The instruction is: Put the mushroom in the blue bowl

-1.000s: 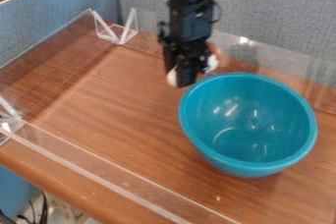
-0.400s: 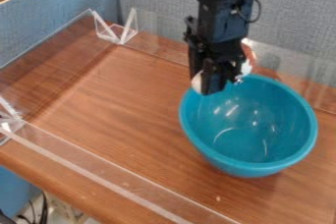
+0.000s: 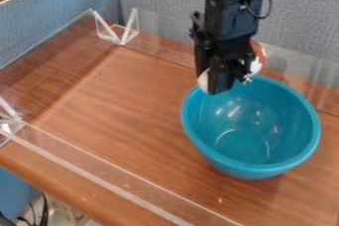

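Observation:
The blue bowl point(image 3: 283, 147) is a large, glossy teal dish on the right half of the wooden table, with nothing inside it. My black gripper point(image 3: 223, 77) hangs straight down over the bowl's far-left rim. Its fingers are shut on the mushroom point(image 3: 207, 78), of which a cream-white piece shows at the left of the fingertips and the red-and-white cap at the right. The mushroom is held a little above the rim and touches neither bowl nor table.
Low clear acrylic walls point(image 3: 79, 161) border the wooden tabletop point(image 3: 113, 96). A clear bracket point(image 3: 119, 30) stands at the back left corner. A blue partition point(image 3: 54, 27) and a cardboard box edge rise on the left.
My gripper has carried the mushroom to the right, from beside the bowl's left rim to above its far-left edge. The bowl has not moved.

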